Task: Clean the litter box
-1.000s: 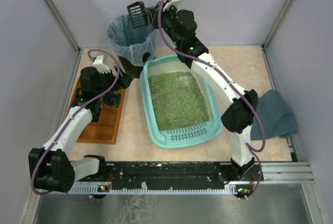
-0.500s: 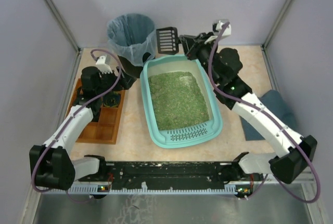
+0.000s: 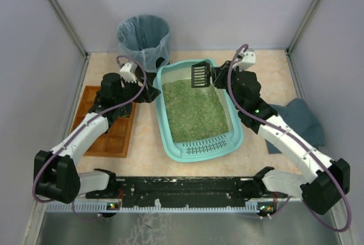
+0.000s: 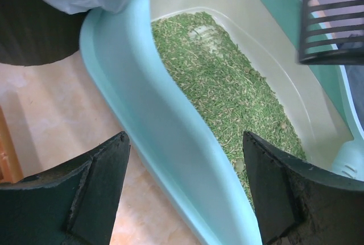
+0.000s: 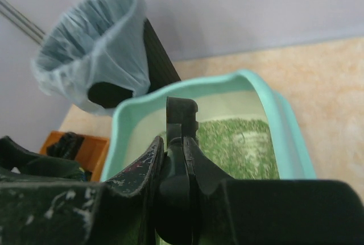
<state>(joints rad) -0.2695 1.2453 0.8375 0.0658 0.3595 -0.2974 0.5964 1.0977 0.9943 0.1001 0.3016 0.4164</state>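
The teal litter box [image 3: 168,137] sits mid-table, filled with green litter [image 3: 193,108], its grate lip toward the near edge. My right gripper [image 3: 215,75] is shut on the handle of a black slotted scoop [image 3: 199,74], held over the box's far end. In the right wrist view the scoop [image 5: 182,121] stands edge-on between the pads. In the left wrist view the scoop [image 4: 333,17] hangs at the upper right. My left gripper [image 3: 149,94] is open, its jaws either side of the box's left wall [image 4: 165,137].
A black bin [image 3: 144,39] with a blue-grey bag stands behind the box's far left corner. A brown wooden compartment tray [image 3: 111,134] lies at the left. A dark blue cloth [image 3: 304,121] lies at the right.
My right gripper swung the scoop from over the bin to the right and down over the box's far end. My left gripper moved from the wooden tray to the box's left wall.
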